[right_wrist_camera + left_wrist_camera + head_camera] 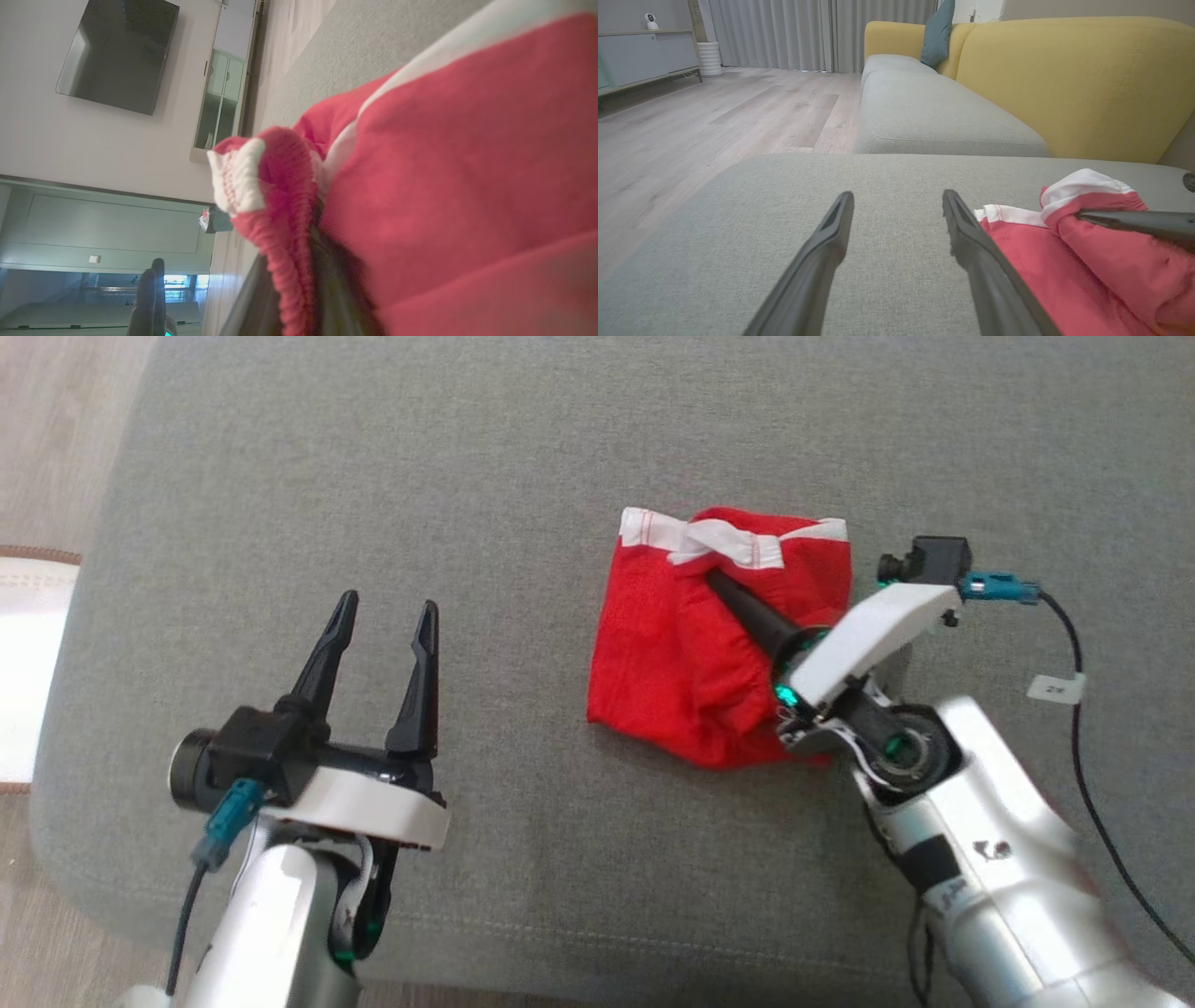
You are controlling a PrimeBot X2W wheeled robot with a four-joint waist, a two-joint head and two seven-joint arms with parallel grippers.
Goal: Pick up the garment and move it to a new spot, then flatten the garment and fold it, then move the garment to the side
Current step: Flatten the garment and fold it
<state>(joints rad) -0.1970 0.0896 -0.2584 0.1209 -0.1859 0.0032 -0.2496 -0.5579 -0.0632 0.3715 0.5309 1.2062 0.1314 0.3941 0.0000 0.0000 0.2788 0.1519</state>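
Two dark fingers (747,611) of the right gripper (719,583) are squeezed narrow on a fold of the red garment (672,653), just under its white waistband (747,546). In the right wrist view the ribbed band bunches over their tips. Around that pinch the cloth lies as a crumpled, roughly square heap on the grey cushion (467,476). It sits right of centre in the head view, with the waistband along the far edge and a lumpy double layer nearer the robot.

The left gripper (387,607) has its fingers spread wide and holds nothing. It hangs over bare cushion to the left, apart from the cloth.

My reading is that the step in hand is working the held edge, either lifting the heap to shift it or drawing the layer out to flatten it. I cannot tell how many layers are inside the pinch.

To do it well:
- Hold the pinch firm and raise the edge only a little, so the rest drags flat instead of balling up.
- Pull in a straight line away from the bulk, not sideways, to take the twist out of the waistband.
- Bring the free fingers to the opposite corner to pin or tension it, because one grip alone will probably let the cloth swing and fold back on itself.
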